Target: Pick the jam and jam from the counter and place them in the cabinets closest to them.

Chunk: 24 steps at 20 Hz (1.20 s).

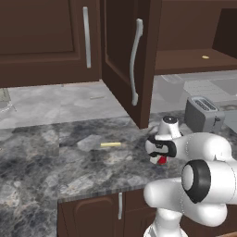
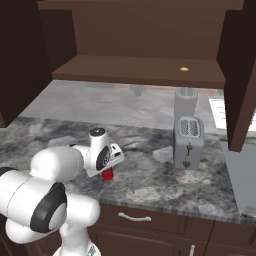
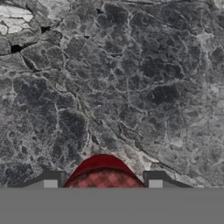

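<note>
- On the left I see a closed cabinet door [image 1: 44,39], then an open cabinet [image 2: 135,67] whose shelf holds no jar, just a small yellow bit [image 2: 184,69].
- A yellow stick [image 1: 110,144] lies on the counter [image 1: 41,157], left of my arm.
- My gripper [image 1: 161,159] is down over the red jam [image 2: 107,174], near the counter's front edge.
- In the hand view the jam [image 3: 103,173] sits between the fingertips [image 3: 51,180], with the jaws about half wide; I cannot tell whether they grip it yet.
- The toaster [image 2: 188,141] stands well to the right.
- I judge the task barely begun: this jar still has to be lifted and shelved.
</note>
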### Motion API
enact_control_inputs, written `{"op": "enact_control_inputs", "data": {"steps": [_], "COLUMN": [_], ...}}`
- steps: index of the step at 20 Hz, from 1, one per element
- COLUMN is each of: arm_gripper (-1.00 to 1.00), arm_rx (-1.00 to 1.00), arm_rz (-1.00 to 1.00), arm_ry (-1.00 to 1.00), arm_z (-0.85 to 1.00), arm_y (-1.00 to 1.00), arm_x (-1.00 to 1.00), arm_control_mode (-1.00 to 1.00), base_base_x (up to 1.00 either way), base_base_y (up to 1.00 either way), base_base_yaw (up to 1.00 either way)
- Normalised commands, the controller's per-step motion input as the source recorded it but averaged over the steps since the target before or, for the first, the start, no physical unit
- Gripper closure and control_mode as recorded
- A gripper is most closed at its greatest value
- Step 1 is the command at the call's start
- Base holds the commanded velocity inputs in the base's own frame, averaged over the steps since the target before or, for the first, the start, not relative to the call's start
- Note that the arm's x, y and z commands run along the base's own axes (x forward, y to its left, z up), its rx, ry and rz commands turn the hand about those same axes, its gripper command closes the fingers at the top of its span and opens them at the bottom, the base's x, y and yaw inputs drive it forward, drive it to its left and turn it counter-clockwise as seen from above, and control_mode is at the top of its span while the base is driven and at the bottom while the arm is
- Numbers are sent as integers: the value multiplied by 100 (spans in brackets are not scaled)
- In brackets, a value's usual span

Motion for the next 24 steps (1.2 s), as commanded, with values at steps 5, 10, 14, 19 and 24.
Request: {"op": "enact_control_inputs", "data": {"steps": [5, 10, 14, 19, 24], "arm_gripper": [100, 100, 100, 100, 100], "arm_rx": [1, 1, 1, 2, 7], "arm_rz": [-6, -9, -9, -12, -9], "arm_ry": [0, 0, 5, 7, 5], "arm_z": [33, 40, 40, 39, 41], "arm_y": [0, 0, -2, -11, -27], "arm_x": [0, 0, 0, -2, -12], "arm_control_mode": [-100, -100, -100, -100, -100], "base_base_x": [0, 0, 0, 0, 0], "base_base_y": [0, 0, 0, 0, 0], "base_base_yaw": [0, 0, 0, 0, 0]}}
